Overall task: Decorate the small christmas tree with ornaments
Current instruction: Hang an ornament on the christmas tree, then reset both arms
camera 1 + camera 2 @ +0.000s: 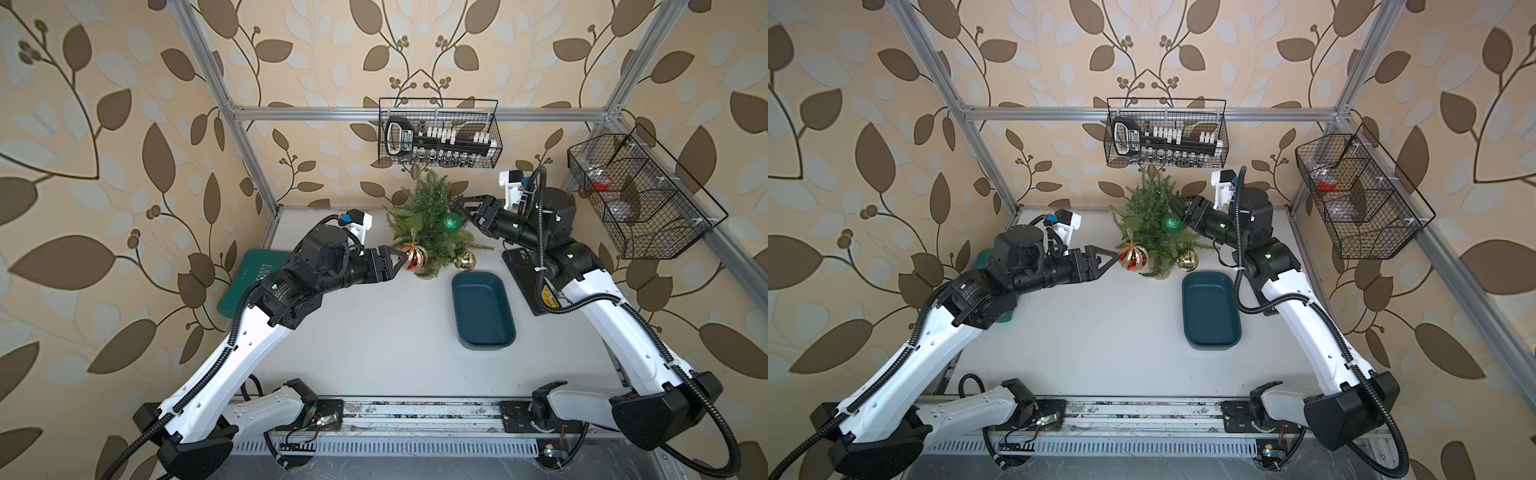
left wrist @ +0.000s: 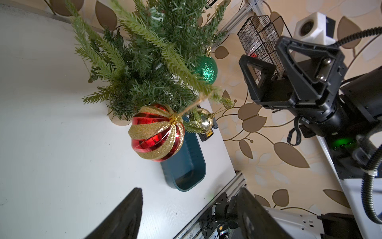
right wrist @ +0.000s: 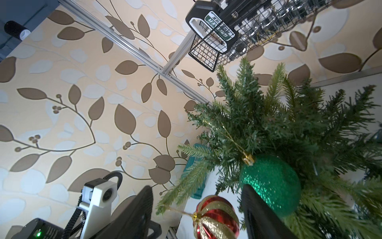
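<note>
Fingers [image 3: 260,211] on both the right gripper [image 3: 196,188] and left gripper [image 2: 190,189] are apart and hold nothing, so best back away slowly, not knocking the green ball [image 3: 270,182].

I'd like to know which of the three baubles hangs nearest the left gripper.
The red-and-gold striped ball, right at the left gripper; the green glittery ball hangs by the right gripper, the small gold ball near the tray.

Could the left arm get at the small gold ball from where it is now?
Probably not directly. The red-and-gold ball and low branches of the tree hang between the open left gripper and the gold ball. It would likely have to swing round the front, above the blue tray.
</note>
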### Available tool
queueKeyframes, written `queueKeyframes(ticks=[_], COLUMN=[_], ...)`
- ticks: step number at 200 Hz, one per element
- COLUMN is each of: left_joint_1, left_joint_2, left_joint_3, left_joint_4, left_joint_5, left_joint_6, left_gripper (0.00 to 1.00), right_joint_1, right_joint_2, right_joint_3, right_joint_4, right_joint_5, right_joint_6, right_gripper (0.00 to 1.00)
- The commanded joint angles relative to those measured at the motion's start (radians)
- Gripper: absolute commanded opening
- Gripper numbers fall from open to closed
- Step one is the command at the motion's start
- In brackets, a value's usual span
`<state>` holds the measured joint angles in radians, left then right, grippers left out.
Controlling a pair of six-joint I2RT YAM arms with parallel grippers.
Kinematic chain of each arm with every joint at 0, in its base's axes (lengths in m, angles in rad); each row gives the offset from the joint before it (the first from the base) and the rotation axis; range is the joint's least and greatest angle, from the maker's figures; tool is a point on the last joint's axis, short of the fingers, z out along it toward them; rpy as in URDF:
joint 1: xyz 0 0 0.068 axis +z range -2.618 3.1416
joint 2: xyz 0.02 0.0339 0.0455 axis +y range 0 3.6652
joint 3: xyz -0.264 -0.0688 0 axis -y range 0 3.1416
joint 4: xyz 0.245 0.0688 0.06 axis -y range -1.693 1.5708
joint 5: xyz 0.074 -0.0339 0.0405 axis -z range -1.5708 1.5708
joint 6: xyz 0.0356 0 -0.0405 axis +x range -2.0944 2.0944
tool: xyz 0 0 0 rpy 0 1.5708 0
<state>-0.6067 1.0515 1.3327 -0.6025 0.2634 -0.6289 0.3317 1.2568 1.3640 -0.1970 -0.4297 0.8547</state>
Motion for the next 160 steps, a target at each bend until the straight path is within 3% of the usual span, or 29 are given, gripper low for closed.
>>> queueKeyframes(ticks=[1,49,54,107,160], left_joint_1=[0.013,0.013,0.012,0.013,0.013], left_joint_2=[-0.031,-0.05,-0.054,-0.089,-0.167], left_joint_3=[-0.009,-0.061,-0.07,-0.148,-0.257], left_joint_4=[0.009,-0.014,-0.014,-0.025,-0.065], left_joint_5=[0.043,0.069,0.076,0.1,0.038], left_joint_6=[0.007,0.041,0.042,0.037,0.026], left_gripper=[0.74,0.86,0.97,0.99,0.99], right_joint_1=[0.004,0.001,0.002,0.0,0.001], right_joint_2=[-0.055,-0.179,-0.193,-0.323,-0.44], right_joint_3=[-0.04,-0.135,-0.149,-0.294,-0.44], right_joint_4=[-0.064,-0.197,-0.207,-0.282,-0.3], right_joint_5=[-0.036,-0.036,-0.035,-0.046,-0.045], right_joint_6=[-0.055,-0.15,-0.159,-0.226,-0.271], right_gripper=[0.69,0.88,0.99,1.0,1.0])
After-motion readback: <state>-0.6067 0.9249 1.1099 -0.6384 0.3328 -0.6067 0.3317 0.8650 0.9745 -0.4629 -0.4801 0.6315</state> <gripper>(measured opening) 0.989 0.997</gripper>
